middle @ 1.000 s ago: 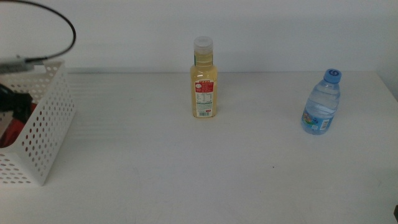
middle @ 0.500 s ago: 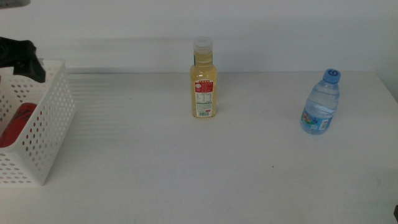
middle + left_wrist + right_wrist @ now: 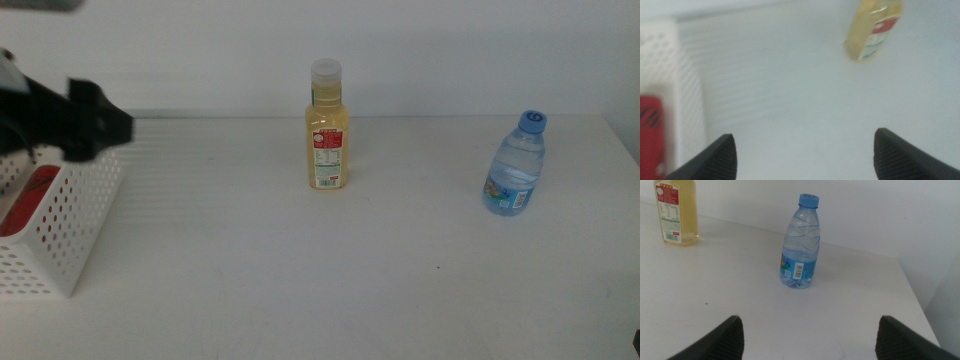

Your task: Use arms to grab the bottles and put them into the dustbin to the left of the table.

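The red can (image 3: 35,192) already lies inside the white dustbin (image 3: 70,225) at the far left of the frame, and the left claw (image 3: 85,122), blurred and empty with jaws spread wide, hovers above the bin's rim. The yellow juice bottle (image 3: 327,128) stands upright at centre on the counter (image 3: 300,270); the water bottle (image 3: 517,166) stands well apart at right. A good next approach probably squares the jaws on the juice bottle's body below the cap. The right claw (image 3: 807,335) waits released near the bottom edge. Label text is too small to read; the water bottle shows a barcode.
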`<move>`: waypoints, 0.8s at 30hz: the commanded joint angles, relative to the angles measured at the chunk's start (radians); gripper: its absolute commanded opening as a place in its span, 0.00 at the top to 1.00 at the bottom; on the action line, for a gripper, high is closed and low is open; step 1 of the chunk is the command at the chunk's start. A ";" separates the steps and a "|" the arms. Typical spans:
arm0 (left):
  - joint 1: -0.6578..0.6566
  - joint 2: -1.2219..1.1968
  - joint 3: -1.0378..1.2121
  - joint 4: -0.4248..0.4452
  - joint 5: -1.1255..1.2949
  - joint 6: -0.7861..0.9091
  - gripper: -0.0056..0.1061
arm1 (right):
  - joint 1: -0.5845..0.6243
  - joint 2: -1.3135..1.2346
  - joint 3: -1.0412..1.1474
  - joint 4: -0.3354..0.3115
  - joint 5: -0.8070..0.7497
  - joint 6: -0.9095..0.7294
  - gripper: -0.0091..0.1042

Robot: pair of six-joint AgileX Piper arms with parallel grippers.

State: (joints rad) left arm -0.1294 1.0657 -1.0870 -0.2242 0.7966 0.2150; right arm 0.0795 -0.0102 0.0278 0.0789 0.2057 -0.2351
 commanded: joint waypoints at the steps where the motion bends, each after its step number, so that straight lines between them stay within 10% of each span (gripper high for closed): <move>1: -0.054 -0.057 0.060 -0.025 -0.183 -0.014 0.14 | -0.004 -0.027 -0.007 -0.007 -0.077 -0.004 0.30; 24: -0.349 -0.209 0.647 -0.011 -0.937 -0.088 0.14 | -0.004 -0.027 -0.007 -0.007 -0.077 -0.004 0.30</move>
State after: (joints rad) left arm -0.4735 0.8670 -0.4130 -0.2242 -0.0574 0.1439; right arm 0.0795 -0.0102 0.0278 0.0789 0.2057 -0.2351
